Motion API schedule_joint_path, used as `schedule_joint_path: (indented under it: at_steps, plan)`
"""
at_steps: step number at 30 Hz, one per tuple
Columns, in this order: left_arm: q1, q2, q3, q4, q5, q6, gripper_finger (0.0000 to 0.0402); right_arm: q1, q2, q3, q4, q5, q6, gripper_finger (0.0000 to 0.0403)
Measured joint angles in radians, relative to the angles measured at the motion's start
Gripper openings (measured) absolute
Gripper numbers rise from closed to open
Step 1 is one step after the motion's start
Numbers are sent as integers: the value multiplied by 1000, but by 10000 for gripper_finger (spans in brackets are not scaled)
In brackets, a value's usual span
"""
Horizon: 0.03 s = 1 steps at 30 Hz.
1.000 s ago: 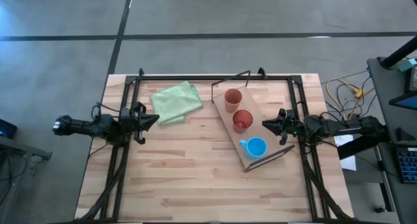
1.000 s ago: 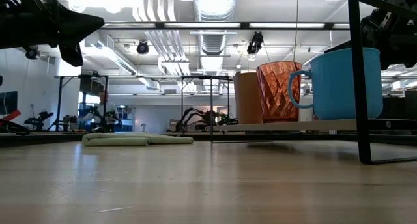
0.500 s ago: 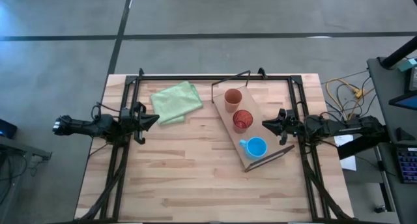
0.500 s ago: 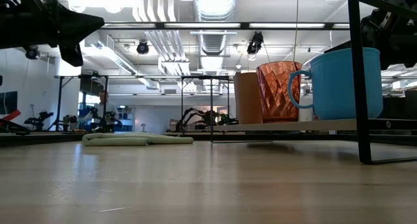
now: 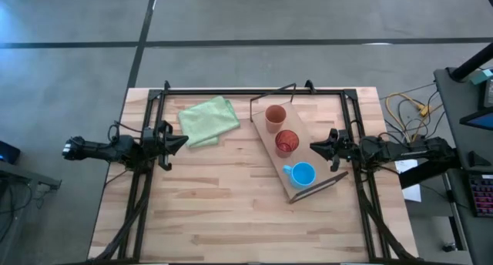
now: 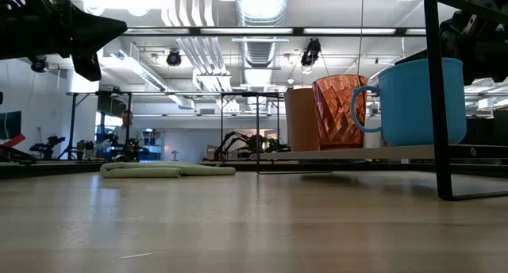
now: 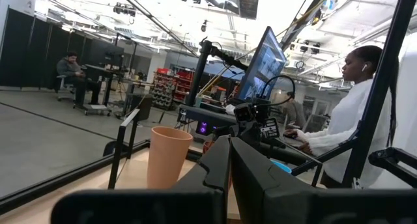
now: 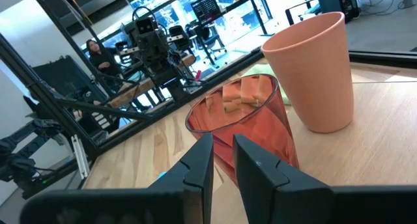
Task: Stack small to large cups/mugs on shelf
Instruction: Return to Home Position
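Note:
The wooden shelf [image 5: 271, 146] lies slantwise on the table's right half, with wire frames at its ends [image 6: 433, 90]. Three vessels stand on it in a row: the tan cup [image 5: 275, 116] farthest, the red translucent cup [image 5: 286, 142] in the middle, the blue mug [image 5: 303, 174] nearest. They also show in the low view: the tan cup [image 6: 300, 118], the red cup [image 6: 340, 110], the blue mug [image 6: 421, 102]. My left gripper [image 5: 183, 141] hovers shut at the table's left. My right gripper [image 5: 313, 148] hovers slightly open just right of the red cup [image 8: 254, 120], touching nothing.
A pale green folded cloth [image 5: 208, 120] lies at the far left of the table, beside my left gripper. Bare wood fills the near half of the table [image 5: 231, 219]. People sit in the room beyond the table [image 7: 345, 120].

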Motion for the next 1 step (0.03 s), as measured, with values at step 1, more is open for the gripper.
schedule_joint_path:
  at_steps: [1]
  plan:
    - [0,0,0,0,0,0,0,0,0,0,0,0,0,54]
